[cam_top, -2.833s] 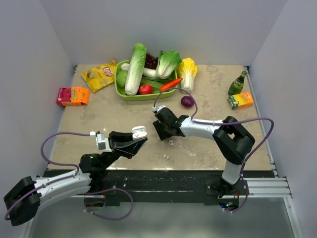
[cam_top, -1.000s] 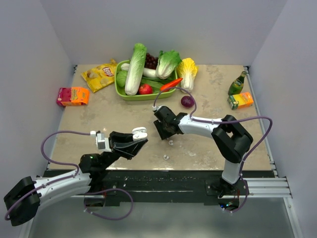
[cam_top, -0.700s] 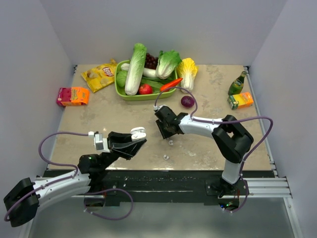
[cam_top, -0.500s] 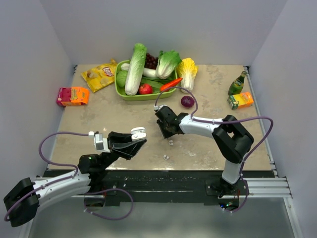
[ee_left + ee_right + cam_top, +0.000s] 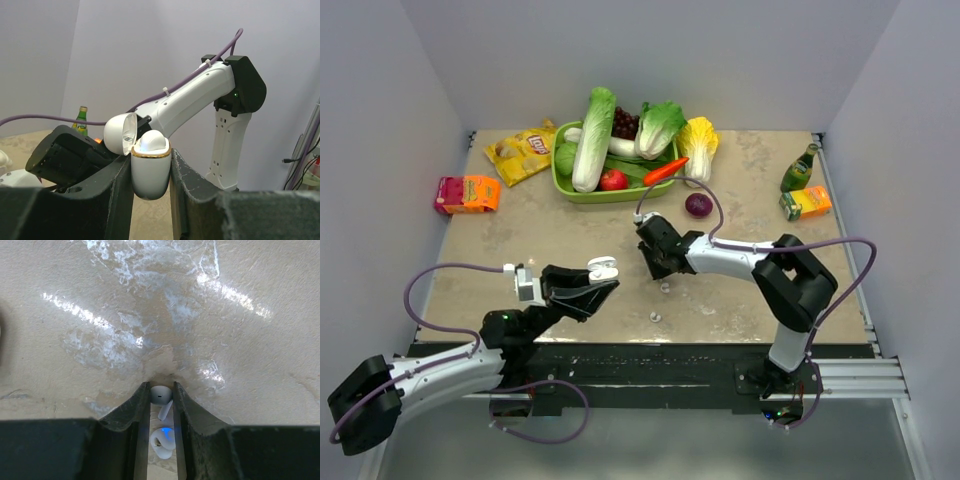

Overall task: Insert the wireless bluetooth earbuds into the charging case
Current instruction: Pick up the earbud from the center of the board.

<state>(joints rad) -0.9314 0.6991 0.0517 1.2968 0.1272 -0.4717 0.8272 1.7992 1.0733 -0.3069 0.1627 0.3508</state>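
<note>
bright, even light; glare streaks the table (image 5: 150, 330) in the sharp wrist view.

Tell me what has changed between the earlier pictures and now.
The right gripper shifted slightly rightward in the top view, and its fingers, open before, have now closed on an earbud. The left gripper holds the open charging case in about the same place, and the green tray of vegetables did not move.

Seen from overhead, the wireless bluetooth earbuds (image 5: 665, 287) toward the near edge of the bench (image 5: 550, 240) are specks too small to resolve, and the right jaws' contact with one is indeterminate.
</note>
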